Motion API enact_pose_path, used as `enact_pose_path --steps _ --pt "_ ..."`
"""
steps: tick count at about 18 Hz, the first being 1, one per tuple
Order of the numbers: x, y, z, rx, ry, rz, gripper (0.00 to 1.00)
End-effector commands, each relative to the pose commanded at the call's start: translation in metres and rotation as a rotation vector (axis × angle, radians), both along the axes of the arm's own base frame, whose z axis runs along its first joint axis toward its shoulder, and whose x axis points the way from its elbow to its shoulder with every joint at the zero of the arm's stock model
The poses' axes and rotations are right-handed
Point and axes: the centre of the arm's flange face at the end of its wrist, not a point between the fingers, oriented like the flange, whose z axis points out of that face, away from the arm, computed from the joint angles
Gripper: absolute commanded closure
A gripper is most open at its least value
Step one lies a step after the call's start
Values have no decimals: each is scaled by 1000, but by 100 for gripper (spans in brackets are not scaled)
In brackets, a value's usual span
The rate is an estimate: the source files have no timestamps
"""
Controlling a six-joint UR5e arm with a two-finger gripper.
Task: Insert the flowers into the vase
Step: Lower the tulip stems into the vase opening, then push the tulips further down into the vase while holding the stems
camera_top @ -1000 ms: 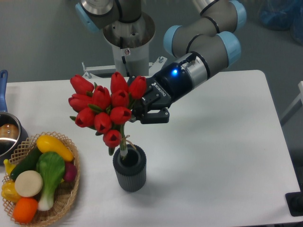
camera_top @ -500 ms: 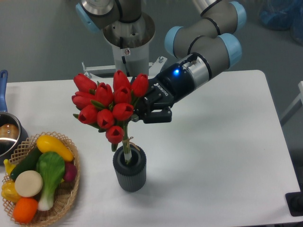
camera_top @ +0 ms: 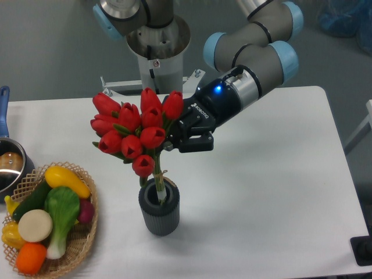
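Note:
The flowers [camera_top: 135, 132], a bunch of red tulip buds with green leaves, stand nearly upright over the vase [camera_top: 158, 208]. Their tied stems reach down into its round mouth. The vase is dark grey, ribbed and stands on the white table near the front middle. My gripper [camera_top: 170, 138] comes in from the right, just behind the buds, and is shut on the flowers at the upper stems. Its fingertips are mostly hidden by the blooms.
A wicker basket [camera_top: 81, 244] of toy vegetables sits at the front left. A shiny metal pot [camera_top: 9, 165] with a blue handle is at the left edge. The robot base [camera_top: 157, 52] stands behind the table.
The gripper and bunch have shifted slightly right and the bunch leans a little more to the left. The stems now sit more centred in the vase mouth.

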Motion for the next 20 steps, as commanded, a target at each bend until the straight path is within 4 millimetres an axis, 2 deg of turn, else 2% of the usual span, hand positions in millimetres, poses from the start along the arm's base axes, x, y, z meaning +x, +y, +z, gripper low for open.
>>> enact_pose_path --steps 8,20 --pt "5 0 -10 -33 0 9 81" --pt "12 2 -37 -53 -38 -3 81"
